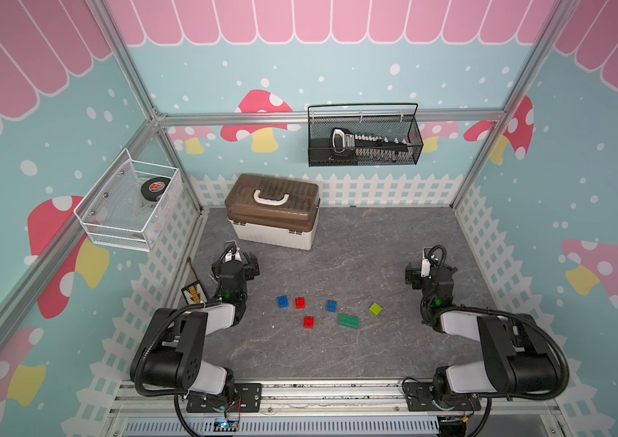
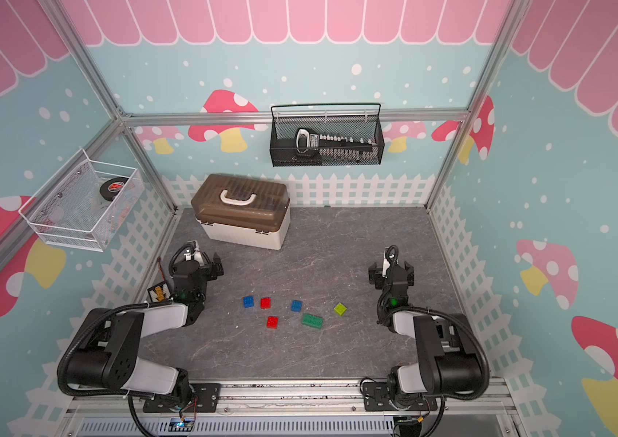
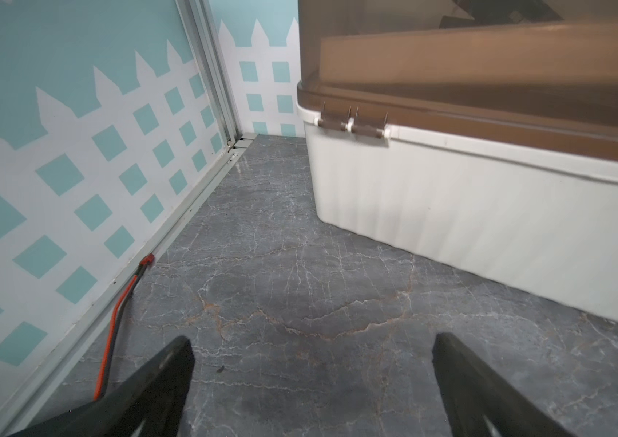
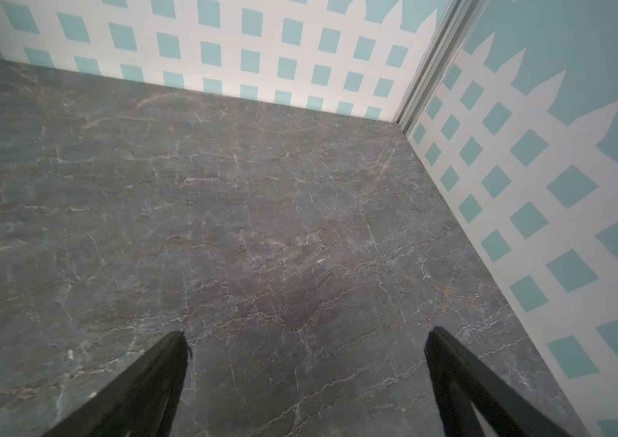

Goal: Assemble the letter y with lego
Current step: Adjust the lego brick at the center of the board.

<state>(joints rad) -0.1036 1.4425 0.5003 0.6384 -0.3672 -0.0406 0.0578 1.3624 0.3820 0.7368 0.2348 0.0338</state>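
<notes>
Lego (image 2: 296, 305) loose, nothing joined: six single pieces on the worktop (image 1: 337, 265), between the arms. A rough row runs left to right, blue brick (image 1: 282, 301), red brick (image 1: 300, 302), second blue brick (image 1: 331, 305), lime brick (image 1: 375, 308), with the second red brick (image 1: 308, 322) and long dark green brick (image 1: 348, 321) just nearer the front edge. Left arm (image 1: 230, 280) and right arm (image 1: 432, 282) sit well apart from the bricks, jaws on both wide and holding nothing; a brown-lidded box (image 1: 273, 212) stands at back left.

Table (image 1: 356, 359), mid-front: six loose bricks (image 1: 331, 305). Four lie in a row left to right, two before them, the long brick (image 1: 349, 321) on the right of that pair. Back left: box (image 1: 273, 227). Back basket (image 1: 364, 159), on the wall, holds a tool (image 1: 345, 143). Left basket (image 1: 118, 227), on the wall, holds a puck (image 1: 153, 188).
</notes>
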